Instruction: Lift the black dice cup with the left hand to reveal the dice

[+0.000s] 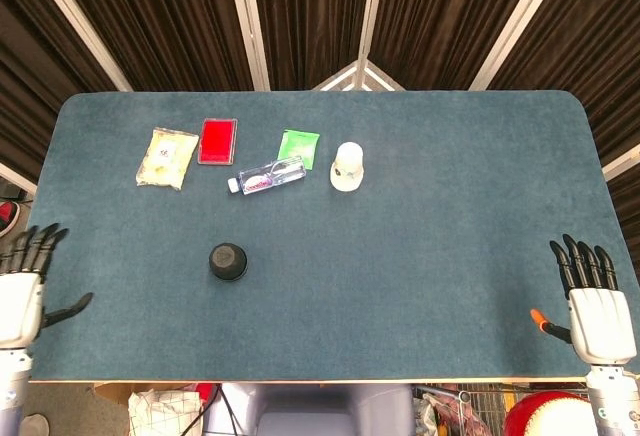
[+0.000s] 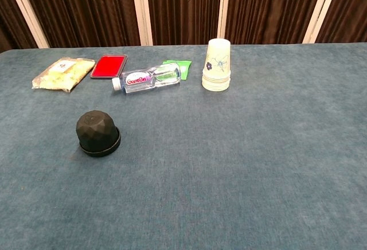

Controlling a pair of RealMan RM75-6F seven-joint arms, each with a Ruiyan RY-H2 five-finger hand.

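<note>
Dice cup [image 2: 98,133] sits mouth-down on the blue felt table [image 1: 420,256], left of centre and nearer the front edge, well apart from the row of clutter behind it: snack bag [image 1: 167,157], red case [image 1: 217,141], water bottle [image 1: 266,176], green packet [image 1: 298,147] and stacked paper cups [image 2: 217,65]. Nothing touches it, and no dice show (presumably under the cup). Left hand [image 1: 22,294] is at the table's left edge, palm down, fingers spread and holding nothing, well short of the cup. Right hand [image 1: 592,301] is at the right edge, also spread and empty. Neither hand shows in the chest view. Lift not started; reach comes first. Handling guess: rigid faceted plastic shell, light, matte finish so probably not very slick, not fragile. It flares to a wider rim at the base, so grip the domed body above that rim, thumb opposite the fingers, coming from above or the left side. Pull straight up; tilting or dragging could knock the dice around, and squeezing low on the rim could skid it along the felt.
</note>
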